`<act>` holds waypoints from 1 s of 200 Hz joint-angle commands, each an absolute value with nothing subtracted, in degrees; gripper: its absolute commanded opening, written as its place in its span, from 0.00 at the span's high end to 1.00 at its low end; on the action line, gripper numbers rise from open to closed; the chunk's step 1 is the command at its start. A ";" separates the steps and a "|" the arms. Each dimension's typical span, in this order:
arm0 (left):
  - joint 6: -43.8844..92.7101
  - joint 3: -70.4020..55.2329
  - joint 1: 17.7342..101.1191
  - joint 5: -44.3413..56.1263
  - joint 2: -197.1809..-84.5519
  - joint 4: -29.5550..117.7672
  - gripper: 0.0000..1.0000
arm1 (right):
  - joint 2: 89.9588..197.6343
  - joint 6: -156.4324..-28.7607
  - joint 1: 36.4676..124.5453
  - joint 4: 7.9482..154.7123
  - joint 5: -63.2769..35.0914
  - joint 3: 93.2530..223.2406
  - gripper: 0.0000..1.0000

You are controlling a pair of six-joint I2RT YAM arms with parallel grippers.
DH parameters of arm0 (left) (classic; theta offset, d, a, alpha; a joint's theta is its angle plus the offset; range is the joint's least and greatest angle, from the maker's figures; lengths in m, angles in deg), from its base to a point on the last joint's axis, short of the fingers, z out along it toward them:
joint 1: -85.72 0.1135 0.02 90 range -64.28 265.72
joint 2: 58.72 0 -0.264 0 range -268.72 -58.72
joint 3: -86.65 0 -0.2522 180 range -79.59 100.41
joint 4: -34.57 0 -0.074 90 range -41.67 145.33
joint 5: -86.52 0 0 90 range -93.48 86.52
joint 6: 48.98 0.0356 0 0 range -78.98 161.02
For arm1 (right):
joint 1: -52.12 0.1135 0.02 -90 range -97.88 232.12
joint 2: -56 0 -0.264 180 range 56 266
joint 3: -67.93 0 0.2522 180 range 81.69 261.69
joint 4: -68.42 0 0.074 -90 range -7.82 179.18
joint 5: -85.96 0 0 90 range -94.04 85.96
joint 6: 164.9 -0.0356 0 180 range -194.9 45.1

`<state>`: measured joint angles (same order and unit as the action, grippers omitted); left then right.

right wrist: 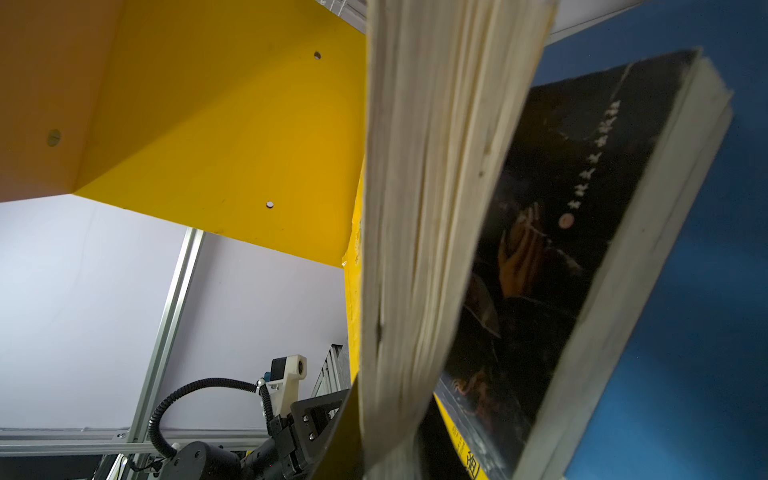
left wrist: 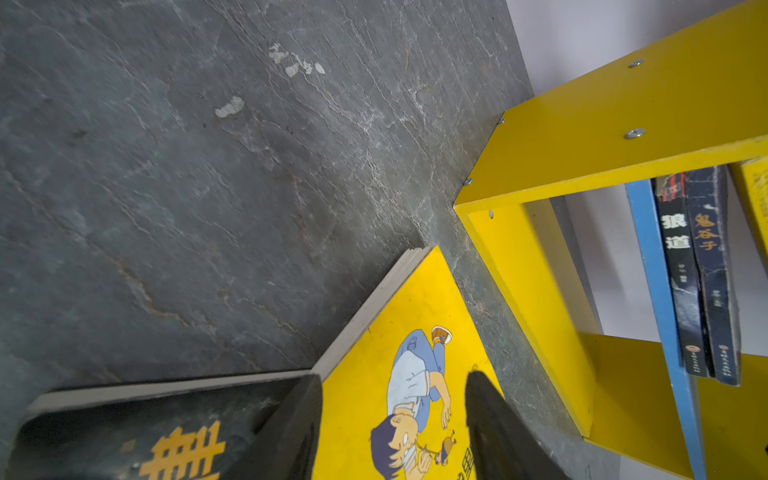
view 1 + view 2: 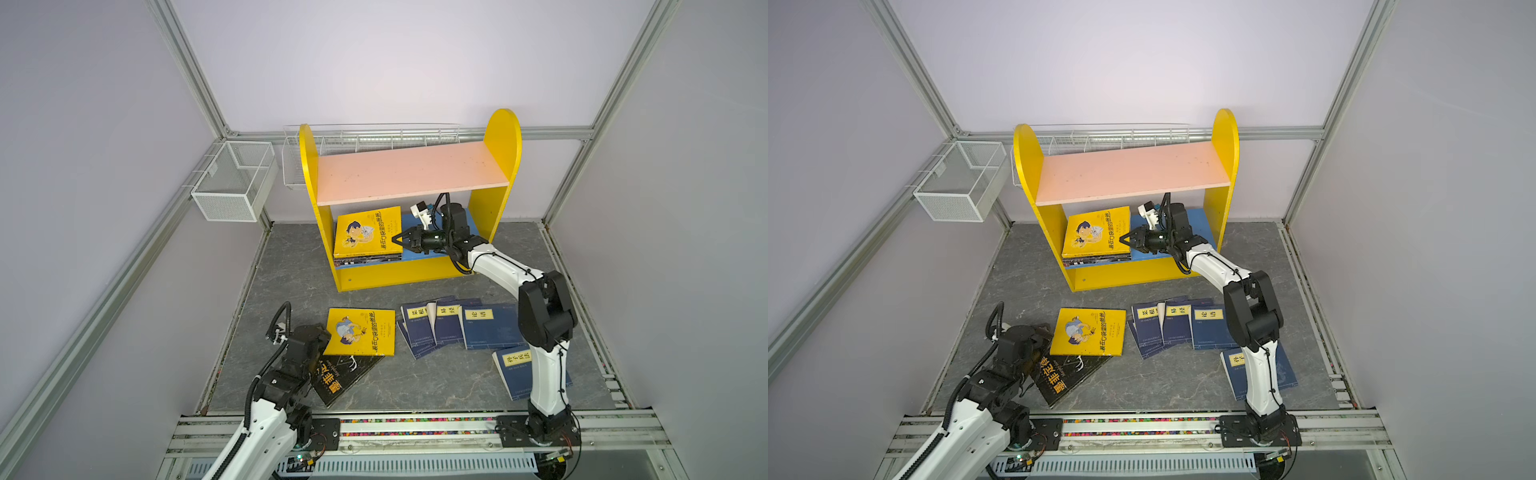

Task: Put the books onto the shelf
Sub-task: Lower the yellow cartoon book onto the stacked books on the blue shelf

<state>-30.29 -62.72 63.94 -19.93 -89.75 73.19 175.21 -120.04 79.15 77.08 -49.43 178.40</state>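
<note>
Left: left gripper sits low over the grey tabletop with its claw apart. In the left wrist view I see its fingers straddling a corner of the yellow cartoon book, which lies flat on the tabletop. That book overlaps the black book with yellow characters, which is nearer the front edge.

Centre: shelf stands at the back. At the left end of its blue lower board is a flat stack, with two dark books underneath and a second yellow cartoon book on top.

Right gripper is reached in under the pink upper board. Its claw is clamped on the right edge of that top book. The right wrist view shows the book's page edge raised off the dark cover below.

Right: three navy books are fanned on the tabletop in front of the shelf. A fourth navy book lies nearer me, partly hidden by the right arm.
</note>
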 commanded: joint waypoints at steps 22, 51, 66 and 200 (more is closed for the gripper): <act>-30.61 -62.51 64.07 -19.51 -89.92 72.34 0.44 | 176.87 -116.29 79.16 80.28 -51.39 182.65 0.89; -30.61 -62.36 64.05 -19.23 -90.34 72.06 0.44 | 176.96 -113.47 79.29 84.97 -49.52 184.89 0.76; -30.62 -62.28 64.09 -18.94 -90.60 71.79 0.44 | 176.42 -111.39 79.50 88.17 -47.60 185.99 0.57; -30.17 -61.39 63.96 -17.36 -91.51 71.00 0.44 | 174.59 -96.02 82.56 110.80 -26.87 194.31 0.34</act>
